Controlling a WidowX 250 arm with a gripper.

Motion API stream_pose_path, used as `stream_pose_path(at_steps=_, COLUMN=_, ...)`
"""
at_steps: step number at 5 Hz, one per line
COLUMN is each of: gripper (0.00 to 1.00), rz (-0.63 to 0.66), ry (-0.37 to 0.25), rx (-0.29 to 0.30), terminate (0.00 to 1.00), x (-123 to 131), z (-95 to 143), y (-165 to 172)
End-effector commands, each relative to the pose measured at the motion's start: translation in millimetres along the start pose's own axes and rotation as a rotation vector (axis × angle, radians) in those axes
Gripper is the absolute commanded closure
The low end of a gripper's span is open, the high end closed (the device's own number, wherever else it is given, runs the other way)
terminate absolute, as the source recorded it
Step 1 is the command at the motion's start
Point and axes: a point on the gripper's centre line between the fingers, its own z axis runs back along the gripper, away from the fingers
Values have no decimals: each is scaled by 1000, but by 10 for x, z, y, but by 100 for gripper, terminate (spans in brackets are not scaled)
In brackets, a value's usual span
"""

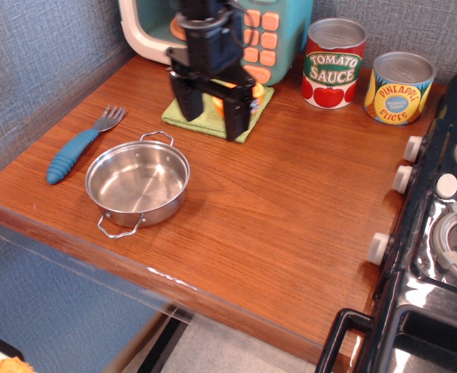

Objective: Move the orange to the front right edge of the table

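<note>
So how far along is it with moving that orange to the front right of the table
Early stage. Done: the end effector has left the pan, its fingers open, and is nearing the orange on the green cloth at the back by the toy microwave. In hand: the approach; the fingers have not closed on the orange yet. Left: grasping, lifting, carrying it past the pan, and setting it on the table at the front right edge.
</note>
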Motion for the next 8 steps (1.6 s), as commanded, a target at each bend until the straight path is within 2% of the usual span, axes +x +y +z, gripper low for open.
stream_pose_path(at_steps=1, gripper=0, rz=-9, ry=-60, rx=64, terminate=0, x=696, z=-41, y=52)
stream_pose_path(at_steps=3, gripper=0, rz=-3, ry=-69, rx=87, terminate=0, x=847, z=-56, y=105)
stream_pose_path(at_steps=8, gripper=0, rz=-4, ry=-19, rx=134, terminate=0, x=757, z=-89, y=316)
